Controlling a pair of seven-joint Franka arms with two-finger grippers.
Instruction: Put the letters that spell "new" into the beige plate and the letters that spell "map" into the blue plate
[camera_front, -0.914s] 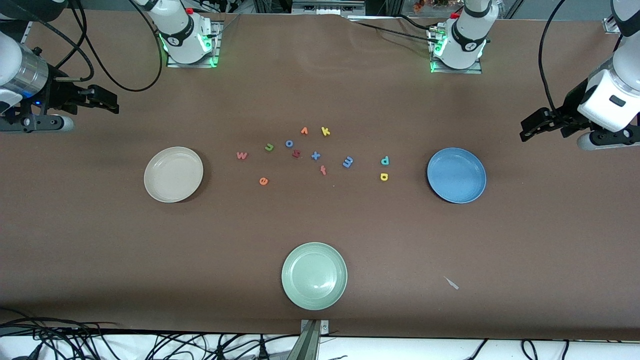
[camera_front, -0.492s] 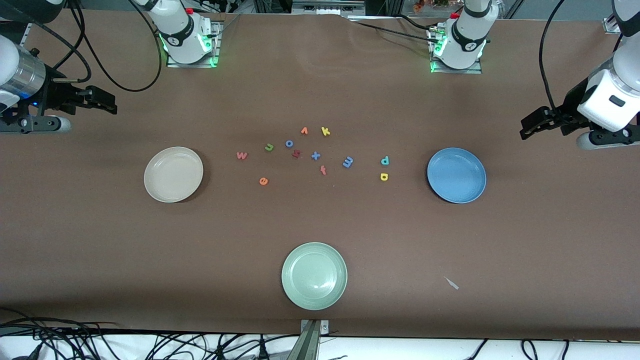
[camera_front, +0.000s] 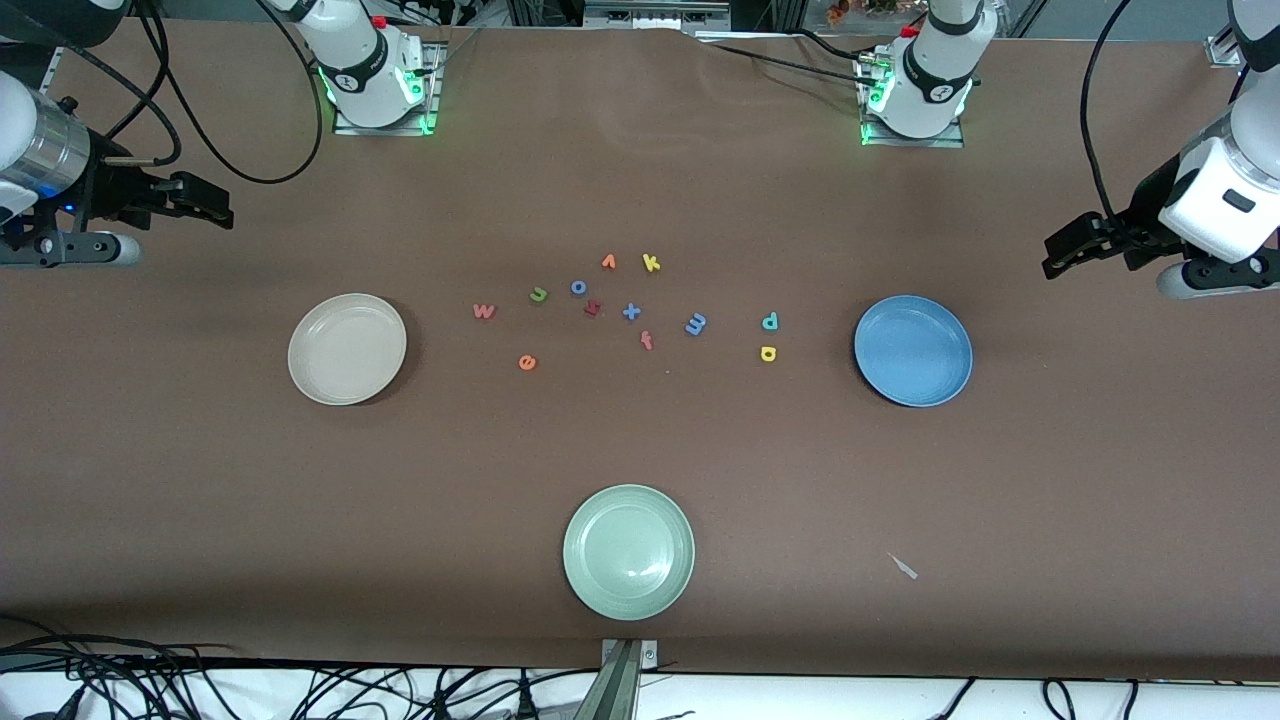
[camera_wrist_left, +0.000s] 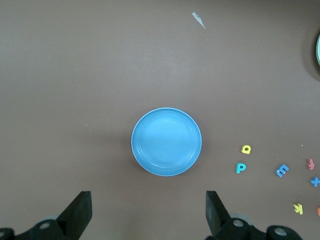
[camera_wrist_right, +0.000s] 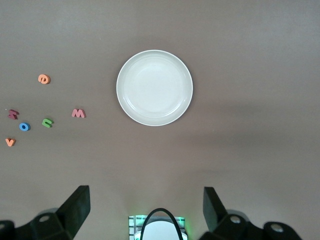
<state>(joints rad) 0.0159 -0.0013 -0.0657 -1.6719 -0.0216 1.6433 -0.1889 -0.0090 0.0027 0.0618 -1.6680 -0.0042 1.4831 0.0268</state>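
The beige plate (camera_front: 347, 348) lies empty toward the right arm's end, the blue plate (camera_front: 913, 350) empty toward the left arm's end. Between them on the table lie the pink-red w (camera_front: 484, 311), green n (camera_front: 538, 294), orange e (camera_front: 527, 362), periwinkle m (camera_front: 696, 323), teal p (camera_front: 770, 321) and yellow a (camera_front: 768, 353). My right gripper (camera_front: 212, 203) hangs open and empty above the table's end, and its wrist view looks down on the beige plate (camera_wrist_right: 154, 87). My left gripper (camera_front: 1058, 257) is open and empty, with the blue plate (camera_wrist_left: 166, 141) below.
Other letters lie among them: a blue o (camera_front: 578, 287), dark red n (camera_front: 592, 308), orange v (camera_front: 608, 262), yellow k (camera_front: 651, 263), blue x (camera_front: 631, 311) and a red one (camera_front: 647, 340). A pale green plate (camera_front: 628, 551) sits nearest the front camera. A small pale scrap (camera_front: 903, 566) lies beside it.
Both arms have drifted only slightly at the table's ends. The letters and plates have not moved.
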